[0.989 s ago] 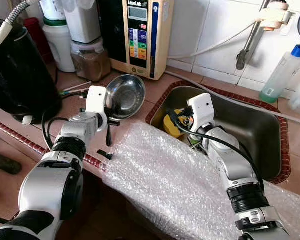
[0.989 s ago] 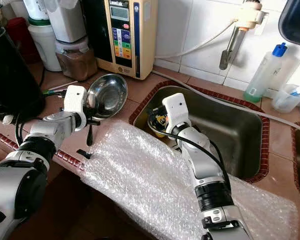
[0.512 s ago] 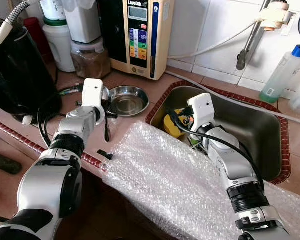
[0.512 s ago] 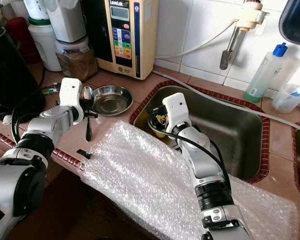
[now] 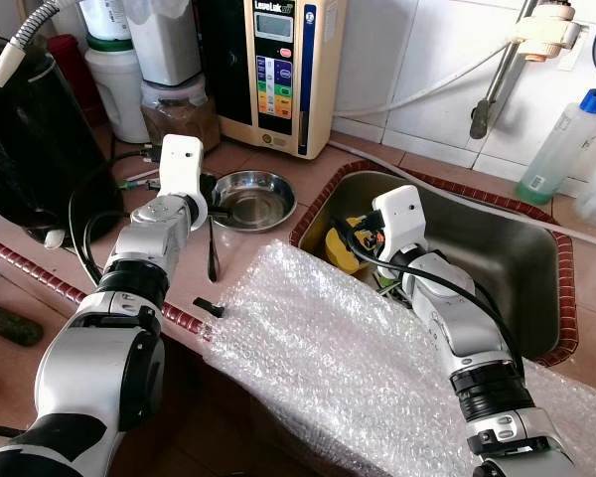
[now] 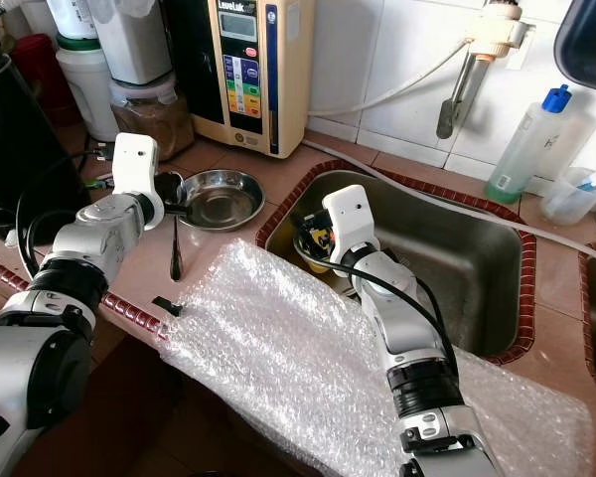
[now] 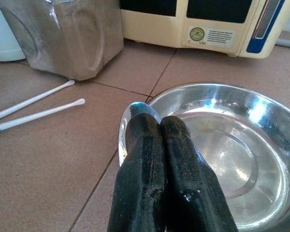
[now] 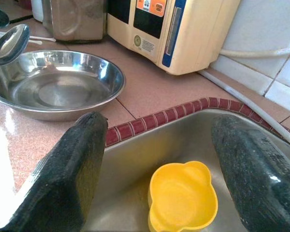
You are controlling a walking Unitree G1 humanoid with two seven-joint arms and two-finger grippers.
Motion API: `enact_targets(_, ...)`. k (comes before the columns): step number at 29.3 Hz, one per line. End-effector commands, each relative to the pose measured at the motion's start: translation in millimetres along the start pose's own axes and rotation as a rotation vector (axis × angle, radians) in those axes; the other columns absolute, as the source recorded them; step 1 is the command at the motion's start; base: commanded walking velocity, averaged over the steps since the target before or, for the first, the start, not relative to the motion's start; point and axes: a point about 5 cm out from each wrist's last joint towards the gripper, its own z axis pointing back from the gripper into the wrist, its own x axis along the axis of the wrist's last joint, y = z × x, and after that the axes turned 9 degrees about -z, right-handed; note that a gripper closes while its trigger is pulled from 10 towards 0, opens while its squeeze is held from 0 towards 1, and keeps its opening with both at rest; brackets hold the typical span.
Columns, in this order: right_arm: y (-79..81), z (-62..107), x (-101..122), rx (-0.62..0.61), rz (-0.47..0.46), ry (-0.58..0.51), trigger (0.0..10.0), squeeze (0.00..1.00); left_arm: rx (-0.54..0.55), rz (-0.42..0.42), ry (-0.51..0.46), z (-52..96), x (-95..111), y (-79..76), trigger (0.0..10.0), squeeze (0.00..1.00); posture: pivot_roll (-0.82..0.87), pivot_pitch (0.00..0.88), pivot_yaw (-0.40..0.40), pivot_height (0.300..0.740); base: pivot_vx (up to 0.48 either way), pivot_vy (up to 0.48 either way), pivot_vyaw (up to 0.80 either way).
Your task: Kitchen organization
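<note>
Terracotta-tiled bench (image 5: 278,214) at centre frame now carries your steel bowl (image 5: 246,198); left end effector (image 7: 157,126) pinches a spoon (image 6: 175,224) at its rim, right end effector (image 8: 154,159) gapes over the sink's yellow cup (image 8: 182,197), yet unsorted.

Cream water ioniser (image 5: 281,70) against the far tiled wall; jar of brown powder (image 5: 180,115) to its left. Bubble wrap sheet (image 5: 348,368) near. Spray bottle (image 5: 562,144) far right.

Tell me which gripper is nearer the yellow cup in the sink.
Right. The right gripper hangs open just above the yellow cup in the sink; the left gripper is over on the counter, shut at the steel bowl.
</note>
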Motion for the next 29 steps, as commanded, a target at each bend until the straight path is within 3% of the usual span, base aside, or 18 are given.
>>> enact_targets(1,-1.4,-1.4,5,-0.003,0.003,-0.017,10.0,0.00,0.027,-0.001,-0.026,0.4,10,5.6,8.9,0.00,0.08,0.000,0.002,0.740,0.000,0.000,0.00)
enact_targets(2,-1.2,-1.2,4,-0.003,0.003,-0.017,10.0,0.00,0.040,0.016,-0.030,0.8,11,7.6,10.0,0.00,0.08,0.000,0.003,0.740,0.000,0.000,0.00)
enact_targets(4,-1.1,-1.1,4,-0.003,0.003,-0.016,10.0,0.00,0.051,0.034,-0.038,1.1,12,9.4,10.0,0.00,0.08,0.000,0.003,0.740,0.000,0.000,0.00)
enact_targets(5,-1.0,-1.0,4,-0.002,0.002,-0.015,10.0,0.00,0.057,0.045,-0.044,1.4,13,10.6,10.0,0.13,0.08,0.000,0.003,0.740,0.000,0.000,0.00)
enact_targets(6,-1.2,-0.9,3,-0.002,0.002,-0.014,10.0,0.00,0.100,0.063,-0.060,2.8,16,16.0,10.0,1.00,0.09,0.000,0.002,0.740,0.000,0.000,0.00)
enact_targets(14,-1.3,-0.8,2,-0.001,0.002,-0.012,10.0,0.00,0.158,0.121,-0.101,9.6,21,21.7,10.0,1.00,0.10,0.000,-0.002,0.740,0.000,0.000,0.00)
enact_targets(20,0.9,-2.5,1,0.007,-0.001,-0.009,10.0,0.00,0.185,0.202,-0.091,21.6,15,10.4,10.0,1.00,0.13,0.000,-0.008,0.740,0.000,0.000,0.00)
enact_targets(22,2.1,-3.9,1,0.011,-0.001,-0.009,10.0,0.00,0.183,0.219,-0.087,29.6,8,-0.1,10.0,1.00,0.13,0.000,-0.008,0.740,0.000,0.000,0.00)
enact_targets(29,3.1,-2.4,-1,0.019,0.004,-0.007,10.0,0.00,0.197,0.195,-0.093,46.6,-3,-6.1,10.0,1.00,0.14,0.000,-0.011,0.740,0.000,0.000,0.00)
